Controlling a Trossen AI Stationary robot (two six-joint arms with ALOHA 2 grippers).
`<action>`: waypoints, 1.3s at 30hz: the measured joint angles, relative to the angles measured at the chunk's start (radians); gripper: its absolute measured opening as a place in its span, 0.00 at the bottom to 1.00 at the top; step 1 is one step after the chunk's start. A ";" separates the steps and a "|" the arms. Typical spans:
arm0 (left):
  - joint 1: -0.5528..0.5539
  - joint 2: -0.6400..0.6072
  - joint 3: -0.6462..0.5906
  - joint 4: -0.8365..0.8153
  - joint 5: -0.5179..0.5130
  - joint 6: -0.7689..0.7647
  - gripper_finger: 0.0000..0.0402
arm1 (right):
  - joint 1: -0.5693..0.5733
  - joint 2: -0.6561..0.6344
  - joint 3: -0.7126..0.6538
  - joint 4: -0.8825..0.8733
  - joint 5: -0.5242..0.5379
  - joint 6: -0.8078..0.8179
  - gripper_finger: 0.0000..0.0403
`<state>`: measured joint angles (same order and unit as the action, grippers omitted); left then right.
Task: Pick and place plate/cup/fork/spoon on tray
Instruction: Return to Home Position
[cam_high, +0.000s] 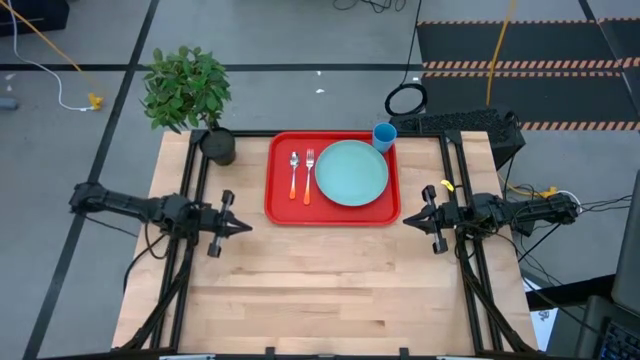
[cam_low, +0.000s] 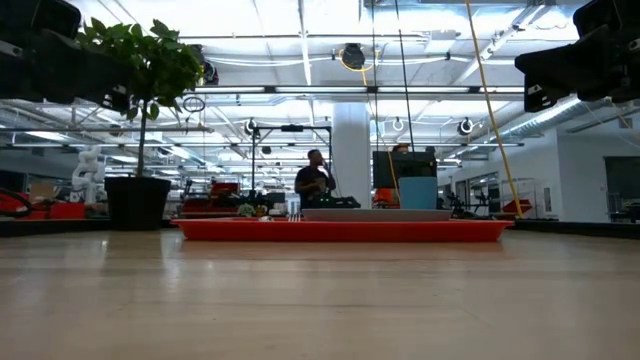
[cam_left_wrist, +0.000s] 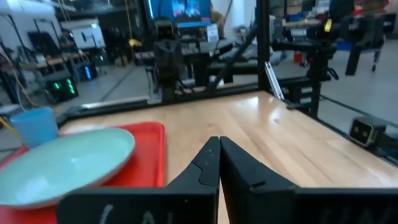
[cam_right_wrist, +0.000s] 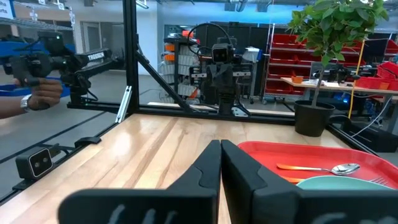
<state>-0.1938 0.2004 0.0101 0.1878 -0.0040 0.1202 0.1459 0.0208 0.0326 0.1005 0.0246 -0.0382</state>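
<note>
On red plastic tray (cam_high: 332, 219): round mint plate (cam_high: 351, 172), orange-handled metal fork (cam_high: 309, 172) & spoon (cam_high: 294, 172), blue cylindrical cup (cam_high: 384, 135) at corner. Task looks done; left tool (cam_high: 243, 227), right tool (cam_high: 408, 218) pinched together, beside tray.

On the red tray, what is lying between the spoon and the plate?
The fork lies there, side by side with the spoon and left of the plate, all on the tray. The high view shows it plainly.
</note>
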 joint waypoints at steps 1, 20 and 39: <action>0.005 -0.022 0.000 -0.009 0.003 0.004 0.01 | 0.000 0.000 0.000 0.000 0.000 0.000 0.01; 0.140 -0.198 0.001 -0.171 0.006 0.081 0.01 | 0.000 0.000 0.000 0.000 0.000 0.000 0.01; 0.168 -0.198 0.001 -0.175 -0.013 0.062 0.04 | 0.000 0.000 0.000 0.000 0.000 0.000 0.01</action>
<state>-0.0261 0.0025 0.0113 0.0131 -0.0171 0.1824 0.1459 0.0208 0.0326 0.1003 0.0246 -0.0381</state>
